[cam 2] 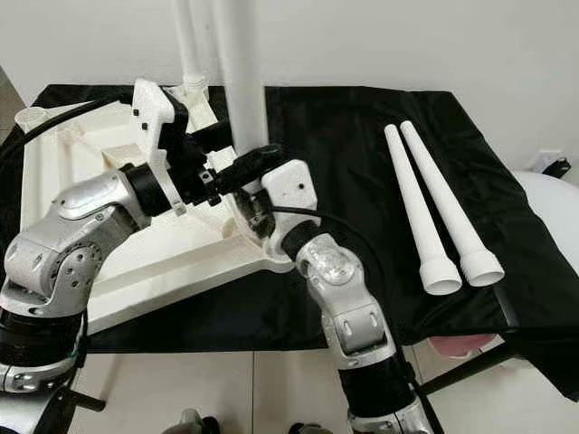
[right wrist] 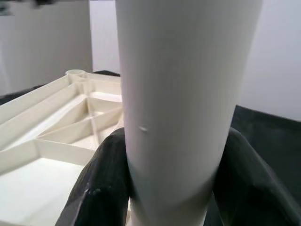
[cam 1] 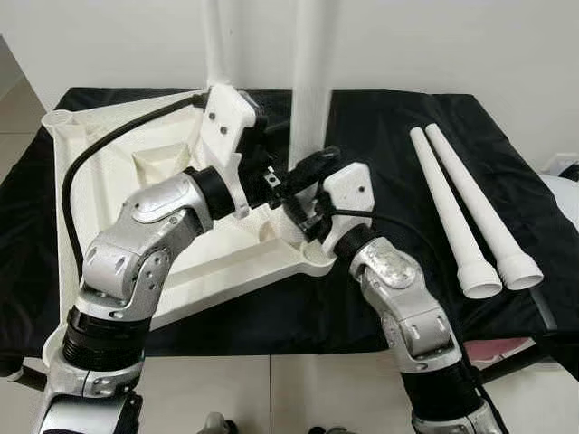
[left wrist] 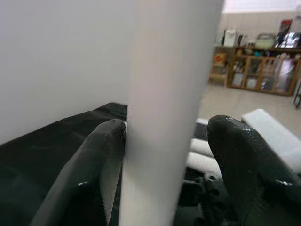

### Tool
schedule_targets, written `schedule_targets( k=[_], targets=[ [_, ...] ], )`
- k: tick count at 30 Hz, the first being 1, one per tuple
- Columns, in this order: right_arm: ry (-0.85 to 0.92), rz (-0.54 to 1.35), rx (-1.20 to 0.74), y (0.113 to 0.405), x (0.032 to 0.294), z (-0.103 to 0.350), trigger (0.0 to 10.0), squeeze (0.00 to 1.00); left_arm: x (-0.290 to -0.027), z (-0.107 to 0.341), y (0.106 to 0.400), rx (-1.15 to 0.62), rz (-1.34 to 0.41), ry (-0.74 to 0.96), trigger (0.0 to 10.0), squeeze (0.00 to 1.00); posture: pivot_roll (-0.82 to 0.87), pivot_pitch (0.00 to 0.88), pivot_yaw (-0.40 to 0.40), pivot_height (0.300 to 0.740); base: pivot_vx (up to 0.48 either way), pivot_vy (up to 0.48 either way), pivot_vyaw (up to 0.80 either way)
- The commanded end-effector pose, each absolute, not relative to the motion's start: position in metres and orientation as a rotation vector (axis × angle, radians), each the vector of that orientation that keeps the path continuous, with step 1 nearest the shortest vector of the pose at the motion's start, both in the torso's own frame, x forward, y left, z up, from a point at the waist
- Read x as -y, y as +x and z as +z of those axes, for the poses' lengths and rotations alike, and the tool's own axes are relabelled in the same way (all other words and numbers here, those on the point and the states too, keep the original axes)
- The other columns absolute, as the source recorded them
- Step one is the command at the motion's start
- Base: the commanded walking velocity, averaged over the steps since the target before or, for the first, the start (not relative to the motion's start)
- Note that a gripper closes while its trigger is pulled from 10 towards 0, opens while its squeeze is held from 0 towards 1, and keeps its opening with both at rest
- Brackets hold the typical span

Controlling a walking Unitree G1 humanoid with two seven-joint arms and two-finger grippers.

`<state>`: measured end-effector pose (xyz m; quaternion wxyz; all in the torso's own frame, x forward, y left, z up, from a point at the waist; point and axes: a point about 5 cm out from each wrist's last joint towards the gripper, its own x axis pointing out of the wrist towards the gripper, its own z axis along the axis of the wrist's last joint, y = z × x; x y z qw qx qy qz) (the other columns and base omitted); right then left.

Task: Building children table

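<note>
You see the upright table leg (cam 1: 310, 86) held over a corner of the upturned white tabletop (cam 1: 109, 172). The right gripper (right wrist: 164, 183) clamps it. The left gripper (left wrist: 174, 155) brackets it, one finger touching, the other apart. Two spare legs (cam 1: 466, 208) lie on the black cloth (cam 1: 380, 127), close together.

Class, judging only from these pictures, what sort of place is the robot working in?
Probably a room in a home: tiled floor, plain white wall, and a wooden glass-fronted cabinet behind. A black-covered table serves as workbench.
</note>
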<state>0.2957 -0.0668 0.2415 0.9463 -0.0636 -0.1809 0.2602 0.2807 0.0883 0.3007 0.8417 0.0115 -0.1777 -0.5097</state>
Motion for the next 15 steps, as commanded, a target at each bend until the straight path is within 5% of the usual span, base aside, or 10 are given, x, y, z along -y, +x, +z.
schedule_targets(
  k=[1, 5, 6, 12, 15],
  targets=[
    [-0.11, 0.512, 0.371, 0.297, 0.07, 0.245, 0.0, 0.0, -0.086, 0.305, 0.272, 0.402, -1.138, 0.019, 10.0, 0.0, 0.01, 0.114, -0.007, 0.74, 0.0, 0.0, 0.0],
    [-0.093, 0.479, 0.388, 0.301, 0.088, 0.255, 0.0, 0.0, -0.105, 0.315, 0.267, 0.432, -1.167, -0.112, 10.0, 0.0, 0.01, 0.122, -0.002, 0.74, 0.0, 0.0, 0.0],
    [-0.081, 0.494, 0.392, 0.3, 0.095, 0.258, 10.0, 0.0, -0.117, 0.312, 0.278, 0.385, -1.083, -0.126, 10.0, 0.0, 0.01, 0.123, -0.002, 0.74, 0.0, 0.0, 0.0],
    [-0.074, 0.5, 0.391, 0.3, 0.098, 0.26, 10.0, 0.0, -0.124, 0.307, 0.285, 0.342, -1.013, -0.102, 10.0, 0.0, 0.01, 0.124, -0.002, 0.74, 0.0, 0.0, 0.0],
    [-0.079, 0.508, 0.354, 0.298, 0.107, 0.257, 10.0, 0.0, -0.136, 0.237, 0.299, 0.015, -0.899, 0.427, 10.0, 0.0, 0.03, 0.135, -0.014, 0.74, 0.0, 0.0, 0.0]
  ],
)
